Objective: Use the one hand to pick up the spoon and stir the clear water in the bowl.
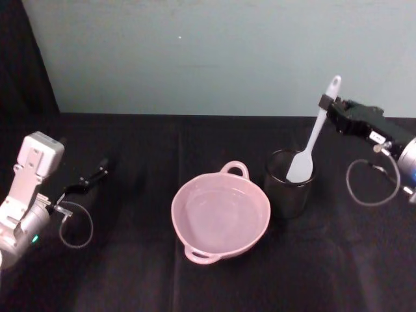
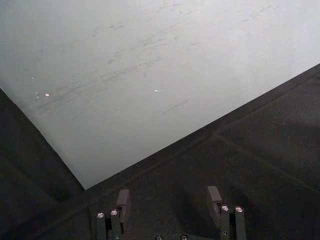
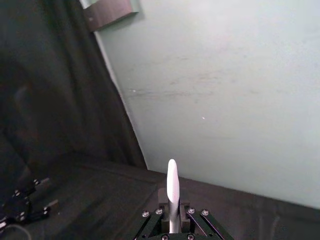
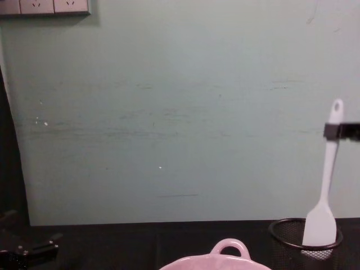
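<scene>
Pinching one spoon [image 1: 311,146] by its handle, right hand [image 1: 323,102] – label [image 1: 376,137] unreadable; blade in one cup [image 1: 286,198] beside one bowl [image 1: 179,224]; left hand [image 1: 91,177] parked far left, fingers spread

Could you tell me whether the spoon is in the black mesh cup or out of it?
In: the spoon has its blade inside the mesh cup, and the right gripper is shut on its upper handle.

One each: spoon [image 1: 311,147], bowl [image 1: 250,229], mesh cup [image 1: 290,199]. Two: left pincer [image 1: 100,171], right pincer [image 1: 324,102].
</scene>
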### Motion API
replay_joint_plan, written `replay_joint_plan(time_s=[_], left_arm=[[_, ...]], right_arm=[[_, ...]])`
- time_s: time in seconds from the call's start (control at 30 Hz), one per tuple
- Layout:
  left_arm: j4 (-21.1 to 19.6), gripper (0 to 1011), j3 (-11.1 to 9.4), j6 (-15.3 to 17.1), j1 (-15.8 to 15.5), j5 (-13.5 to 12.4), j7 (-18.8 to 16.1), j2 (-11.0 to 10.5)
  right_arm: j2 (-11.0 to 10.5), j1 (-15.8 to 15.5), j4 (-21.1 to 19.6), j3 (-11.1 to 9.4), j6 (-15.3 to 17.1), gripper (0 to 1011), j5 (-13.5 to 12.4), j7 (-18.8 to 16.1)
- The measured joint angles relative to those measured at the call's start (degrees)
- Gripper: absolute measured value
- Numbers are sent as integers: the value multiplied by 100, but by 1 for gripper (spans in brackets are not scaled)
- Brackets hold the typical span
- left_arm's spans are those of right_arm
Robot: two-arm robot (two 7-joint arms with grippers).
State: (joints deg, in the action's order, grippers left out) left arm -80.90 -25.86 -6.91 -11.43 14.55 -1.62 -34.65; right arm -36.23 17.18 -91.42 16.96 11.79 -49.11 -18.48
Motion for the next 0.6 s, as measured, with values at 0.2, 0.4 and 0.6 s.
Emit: replay_joint_plan(time_s=[0.2, 0.4, 0.6], left_arm=[[0, 1005, 0, 0, 0, 0, 0, 0], [0, 1005, 0, 0, 0, 0, 0, 0], [0, 1005, 0, 0, 0, 0, 0, 0]], right_arm=[[-238, 330, -276, 136, 382, 112, 145, -78], [-339, 725, -402, 374, 721, 112, 269, -187], [-308, 1126, -511, 608, 944, 112, 339, -279]])
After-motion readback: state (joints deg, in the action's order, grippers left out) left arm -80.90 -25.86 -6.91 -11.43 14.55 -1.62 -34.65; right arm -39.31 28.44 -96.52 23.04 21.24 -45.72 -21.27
